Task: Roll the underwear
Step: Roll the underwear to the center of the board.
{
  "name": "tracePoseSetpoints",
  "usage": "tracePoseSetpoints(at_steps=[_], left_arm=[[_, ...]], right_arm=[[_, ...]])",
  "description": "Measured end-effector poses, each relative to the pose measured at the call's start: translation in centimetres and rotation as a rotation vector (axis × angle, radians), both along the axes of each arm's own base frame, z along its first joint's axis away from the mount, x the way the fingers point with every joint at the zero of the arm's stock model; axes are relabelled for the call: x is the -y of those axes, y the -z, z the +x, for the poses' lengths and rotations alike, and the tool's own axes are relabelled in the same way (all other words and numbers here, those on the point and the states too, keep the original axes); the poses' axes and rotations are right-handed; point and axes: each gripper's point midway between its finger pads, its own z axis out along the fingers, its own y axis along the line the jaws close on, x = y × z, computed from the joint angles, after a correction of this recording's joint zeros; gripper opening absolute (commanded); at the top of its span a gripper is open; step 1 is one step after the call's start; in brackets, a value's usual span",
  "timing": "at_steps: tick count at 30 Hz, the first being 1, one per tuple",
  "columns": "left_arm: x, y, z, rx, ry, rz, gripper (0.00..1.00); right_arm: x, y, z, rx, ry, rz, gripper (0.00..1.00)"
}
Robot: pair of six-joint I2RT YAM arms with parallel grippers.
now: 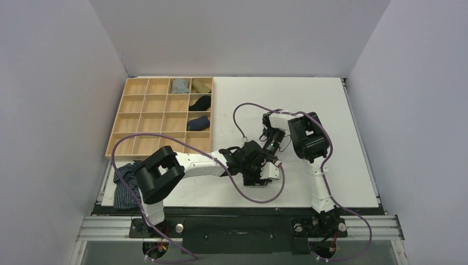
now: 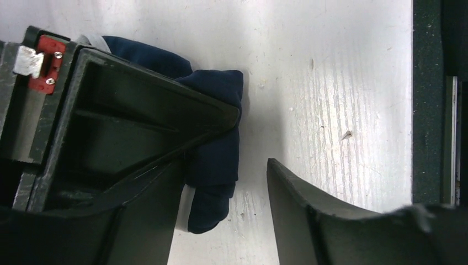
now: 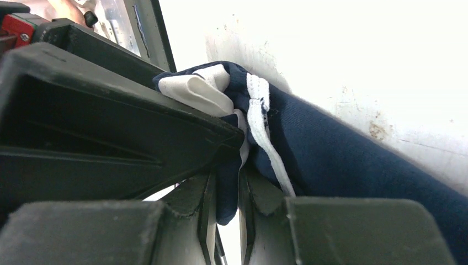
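The underwear [image 2: 216,149] is a bunched navy-blue fabric lying on the white table. In the right wrist view its white waistband [image 3: 198,91] and white trim [image 3: 264,124] show. My right gripper [image 3: 226,190] is shut on a fold of the navy fabric. My left gripper [image 2: 226,185] is open, and the end of the fabric lies between its jaws, close to the left finger [image 2: 143,221]. In the top view the left gripper [image 1: 258,167] and the right gripper [image 1: 269,157] meet at the table's middle and hide the underwear.
A wooden compartment tray [image 1: 138,122] stands at the back left, with rolled socks [image 1: 198,122] in its right column. A striped garment [image 1: 125,186] lies at the near left edge. The table's dark front edge [image 2: 431,110] is near the left gripper.
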Motion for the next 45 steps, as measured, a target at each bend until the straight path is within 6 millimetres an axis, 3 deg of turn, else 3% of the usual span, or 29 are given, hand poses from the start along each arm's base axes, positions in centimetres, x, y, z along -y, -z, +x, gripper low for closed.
tracePoseSetpoints(at_steps=[6, 8, 9, 11, 14, 18, 24, 32, 39, 45], left_arm=[[0.4, 0.6, 0.2, 0.005, -0.002, 0.010, 0.31], [0.6, 0.7, 0.4, 0.010, -0.004, 0.010, 0.19], [0.6, 0.7, 0.5, 0.013, -0.007, 0.011, 0.06], [0.8, 0.7, 0.7, 0.012, -0.013, 0.011, 0.00], [1.0, 0.8, 0.7, 0.002, -0.009, 0.025, 0.00], [1.4, 0.8, 0.4, -0.054, -0.002, 0.059, 0.00], [1.9, 0.9, 0.3, -0.165, -0.012, 0.086, 0.00], [2.0, 0.9, 0.4, -0.327, -0.057, 0.080, 0.00], [1.6, 0.9, 0.7, -0.569, -0.122, 0.054, 0.00], [1.1, 0.9, 0.6, -0.805, -0.187, 0.062, 0.00]], right_arm=[[0.0, 0.0, 0.0, -0.002, 0.000, -0.001, 0.00], [0.1, 0.0, -0.1, -0.005, -0.001, -0.004, 0.00], [0.1, 0.0, -0.1, -0.007, -0.001, -0.005, 0.01], [0.1, 0.0, -0.1, -0.010, -0.002, -0.007, 0.09], [0.3, 0.0, -0.1, -0.010, -0.004, -0.016, 0.30], [0.9, -0.5, 0.2, -0.020, 0.006, -0.039, 0.42], [1.8, -1.3, 1.6, 0.036, 0.054, -0.060, 0.46], [2.9, -2.8, 5.1, 0.208, 0.120, -0.054, 0.46], [7.2, -3.6, 8.5, 0.325, 0.302, -0.105, 0.47], [11.0, -4.5, 9.7, 0.406, 0.455, -0.142, 0.47]])
